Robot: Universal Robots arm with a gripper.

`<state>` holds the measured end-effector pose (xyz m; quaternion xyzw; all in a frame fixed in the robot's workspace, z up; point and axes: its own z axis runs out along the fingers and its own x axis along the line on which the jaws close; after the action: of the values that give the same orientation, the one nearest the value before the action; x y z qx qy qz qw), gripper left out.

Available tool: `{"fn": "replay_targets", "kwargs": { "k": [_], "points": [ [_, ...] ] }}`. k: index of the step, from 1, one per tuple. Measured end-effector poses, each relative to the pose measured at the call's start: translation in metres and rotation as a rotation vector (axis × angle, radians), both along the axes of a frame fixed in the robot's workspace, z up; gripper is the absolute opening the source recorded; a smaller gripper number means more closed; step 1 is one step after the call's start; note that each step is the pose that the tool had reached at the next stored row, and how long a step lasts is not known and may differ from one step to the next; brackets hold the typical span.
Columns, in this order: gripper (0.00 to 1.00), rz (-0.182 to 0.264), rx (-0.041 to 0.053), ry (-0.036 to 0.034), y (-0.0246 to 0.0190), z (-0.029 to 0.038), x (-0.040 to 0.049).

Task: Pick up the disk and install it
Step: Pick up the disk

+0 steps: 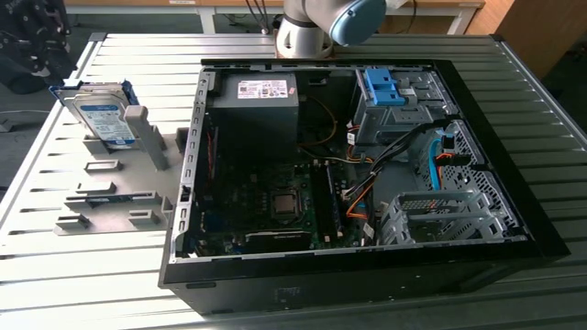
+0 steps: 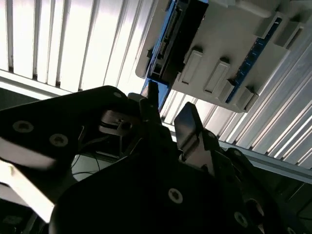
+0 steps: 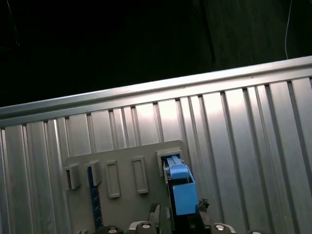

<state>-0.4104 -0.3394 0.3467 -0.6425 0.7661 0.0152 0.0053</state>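
Disk [image 1: 99, 118]: silver drive with a white and light-blue label and a blue carrier frame. It stands on edge in the end slot of a grey rack [image 1: 115, 210] on the slatted tabletop [image 1: 385, 48], at the exterior view's left, just beside the open computer case [image 1: 367, 172]. Hand [image 2: 169, 100], second wrist view: fingers apart, holding nothing, clear of the disk. Bare slats border the rack out to the tabletop's edge.

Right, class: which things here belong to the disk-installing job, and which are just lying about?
Job: disk, upright in the grey rack; open computer case; hand.
Lying about: blue circuit strip in the rack; dark bundle behind the table.
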Motion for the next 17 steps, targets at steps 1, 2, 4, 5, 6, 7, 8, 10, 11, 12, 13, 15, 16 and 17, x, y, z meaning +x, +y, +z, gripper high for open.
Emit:
{"fn": "replay_targets", "kwargs": {
  "k": [1, 2, 4, 5, 6, 7, 8, 10, 11, 12, 13, 15, 16, 17],
  "points": [
    [0.41, 0.002, 0.0, 0.0001, 0.0012, -0.0013, -0.0004],
    [0.47, 0.003, 0.0, 0.0001, 0.0029, -0.003, -0.0011],
    [0.53, 0.003, 0.0001, -0.0001, 0.0048, -0.0066, -0.0032],
    [0.53, 0.008, 0.0003, -0.0005, 0.0051, -0.0081, -0.004],
    [0.53, 0.022, 0.0003, -0.0006, 0.0051, -0.009, -0.004],
    [0.53, 0.042, 0.0002, -0.0005, 0.0051, -0.01, -0.004],
    [0.53, 0.06, 0.0002, -0.0005, 0.0051, -0.0112, -0.004],
    [0.53, 0.081, 0.0002, -0.0005, 0.0051, -0.0144, -0.0041],
    [0.53, 0.082, 0.0003, -0.0006, 0.0051, -0.0162, -0.0043],
    [0.53, 0.082, 0.0003, -0.0006, 0.0051, -0.018, -0.0045],
    [0.53, 0.082, 0.0003, -0.0005, 0.0051, -0.0198, -0.0048],
    [0.53, 0.082, 0.0003, -0.0006, 0.0051, -0.0234, -0.0052],
    [0.53, 0.082, 0.0002, -0.0005, 0.0051, -0.0253, -0.0054],
    [0.53, 0.082, 0.0002, -0.0005, 0.0051, -0.0271, -0.0057]
  ]
}}
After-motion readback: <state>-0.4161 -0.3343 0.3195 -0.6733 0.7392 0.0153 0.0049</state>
